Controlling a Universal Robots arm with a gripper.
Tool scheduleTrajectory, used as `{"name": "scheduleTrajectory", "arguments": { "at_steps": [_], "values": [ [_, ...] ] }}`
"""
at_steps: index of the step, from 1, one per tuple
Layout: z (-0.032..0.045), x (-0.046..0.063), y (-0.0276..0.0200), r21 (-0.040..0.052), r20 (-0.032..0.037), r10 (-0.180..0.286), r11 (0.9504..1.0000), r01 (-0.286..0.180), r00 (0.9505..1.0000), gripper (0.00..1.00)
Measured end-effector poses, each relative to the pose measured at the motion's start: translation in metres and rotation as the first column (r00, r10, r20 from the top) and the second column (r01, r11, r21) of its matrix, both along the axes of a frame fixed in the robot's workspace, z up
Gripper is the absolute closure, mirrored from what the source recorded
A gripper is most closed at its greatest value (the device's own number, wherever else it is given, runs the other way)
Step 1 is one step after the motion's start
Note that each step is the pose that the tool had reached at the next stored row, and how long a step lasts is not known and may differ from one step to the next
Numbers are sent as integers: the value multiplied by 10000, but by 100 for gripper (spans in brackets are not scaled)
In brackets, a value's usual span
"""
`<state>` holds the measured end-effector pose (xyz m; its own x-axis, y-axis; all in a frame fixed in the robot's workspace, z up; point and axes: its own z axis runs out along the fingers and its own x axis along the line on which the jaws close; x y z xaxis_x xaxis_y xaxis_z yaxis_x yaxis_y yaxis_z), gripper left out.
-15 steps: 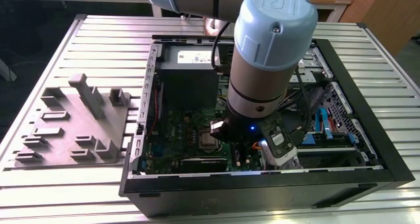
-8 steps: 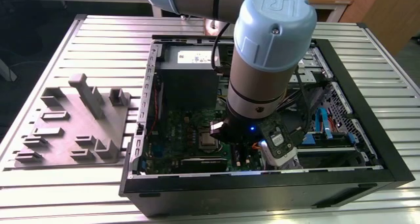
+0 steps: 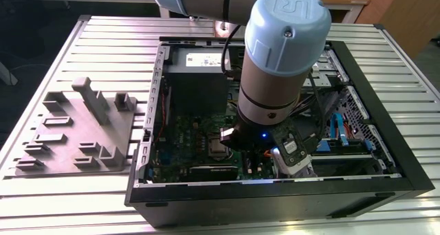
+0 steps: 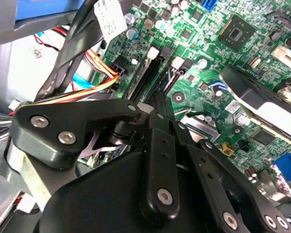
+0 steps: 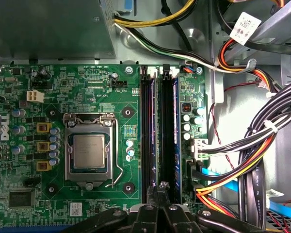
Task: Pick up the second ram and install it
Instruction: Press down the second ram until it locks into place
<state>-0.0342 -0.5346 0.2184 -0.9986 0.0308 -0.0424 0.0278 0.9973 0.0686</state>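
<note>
One grey slatted table (image 3: 89, 44), open computer case (image 3: 385, 142), tool (image 5: 160, 187) closed above motherboard (image 5: 87, 87).

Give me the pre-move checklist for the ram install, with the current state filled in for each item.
1. Gripper lined up with the RAM slots: ok. In both wrist views its tip sits at the end of the slots.
2. Second ram seated in a slot: cannot tell. The slots are seen edge-on.
3. Cable bundle off the slots: ok. It runs beside the motherboard, not across the slots.
4. Gripper apart from the CPU socket: ok. The socket lies off to one side.
5. Arm inside the computer case without touching its walls: cannot tell from the exterior view.
</note>
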Motion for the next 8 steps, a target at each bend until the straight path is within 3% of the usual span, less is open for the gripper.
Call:
{"name": "scheduleTrajectory", "arguments": {
  "at_steps": [8],
  "values": [
    [-17,0,0,-3,-1,0,10000,0,10000,90]
  ]
}}
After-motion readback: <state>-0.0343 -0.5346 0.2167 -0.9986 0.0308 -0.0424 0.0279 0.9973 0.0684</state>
